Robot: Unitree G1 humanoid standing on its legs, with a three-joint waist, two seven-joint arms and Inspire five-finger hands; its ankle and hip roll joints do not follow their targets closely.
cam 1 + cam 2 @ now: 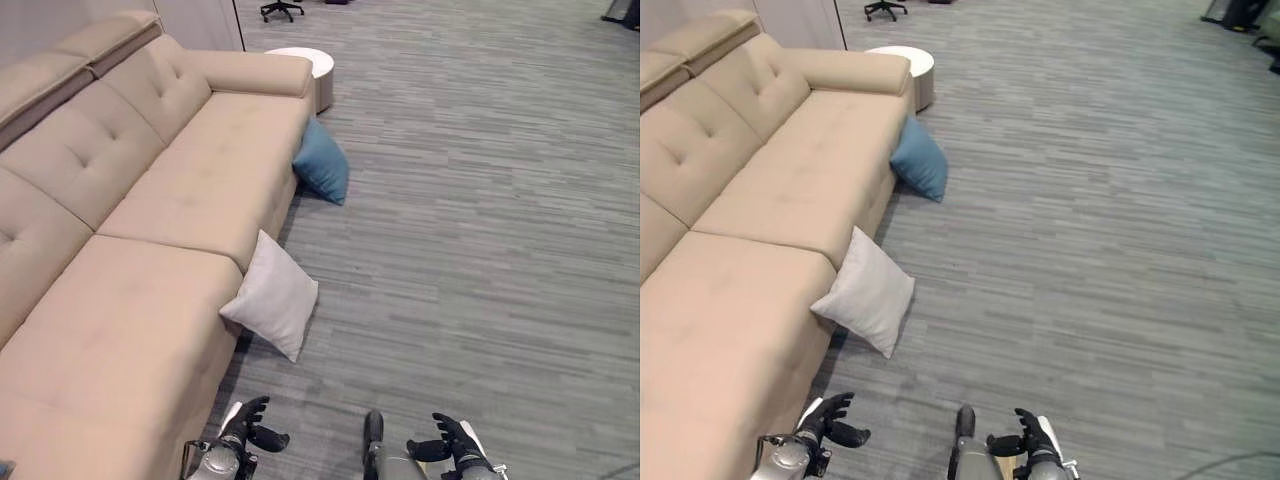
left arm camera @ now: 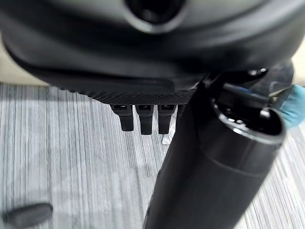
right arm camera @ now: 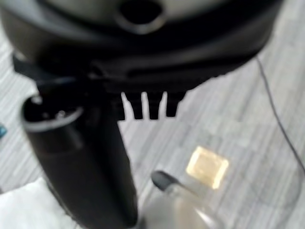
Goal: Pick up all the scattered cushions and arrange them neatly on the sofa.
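Cushions lie on the floor against the front of the sofa. We see a white cushion nearest us, propped on one corner and leaning on the sofa's base. Farther along, a blue cushion leans the same way, close to the sofa's far arm. Neither is on the seat yet, so we judge the task has hardly begun.

Both cushions look plump and soft. We expect them to be light, to give under pressure and to sag if held by one corner. A hold across the middle of an upper edge, or one hand on each side, seems safest; the fabric should not slip much.

Our left hand hangs low near the sofa's front, fingers loosely extended and empty. Our right hand sits beside it over the floor, fingers also relaxed and apart, holding nothing. Both are well short of the white cushion.

Around them, the beige sofa has a tufted seat. A round white side table stands past its far arm, on grey striped carpet.
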